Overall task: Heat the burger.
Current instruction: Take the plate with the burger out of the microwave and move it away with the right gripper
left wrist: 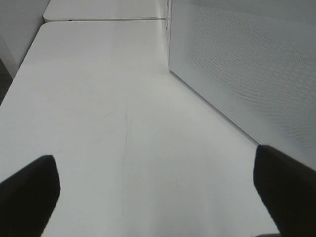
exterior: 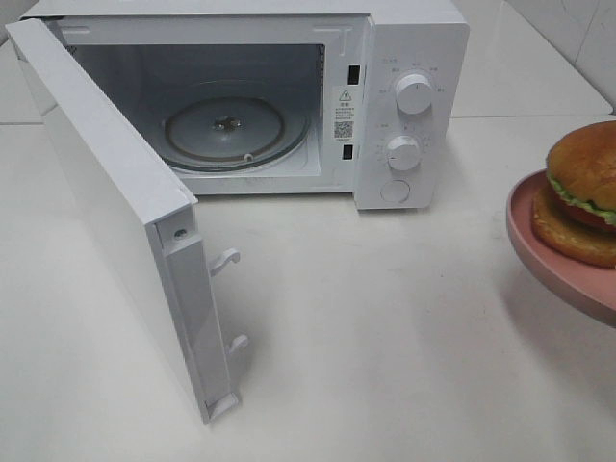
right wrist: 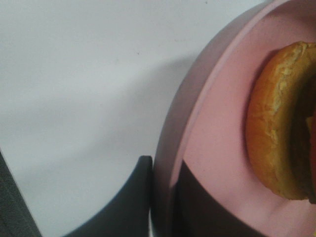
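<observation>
Right fingers (right wrist: 160, 197) clamped on the rim of the pink plate (exterior: 539, 241), which carries the burger (exterior: 582, 192) above the tabletop (exterior: 385, 327), right of the open microwave (exterior: 289, 96). Left fingers (left wrist: 29, 190) spread wide, holding nothing.

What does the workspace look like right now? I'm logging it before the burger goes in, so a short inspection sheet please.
Surface: white table, bare in front of the microwave.
Job's things: burger on pink plate, raised off the table at the right; microwave with door swung open, glass turntable bare.
Clutter: nothing seen.
Grippers: right gripper shut on the plate's rim; left gripper open, jaws wide above the table beside the door.
Cables: nothing seen.
Surroundings: white wall behind.
</observation>
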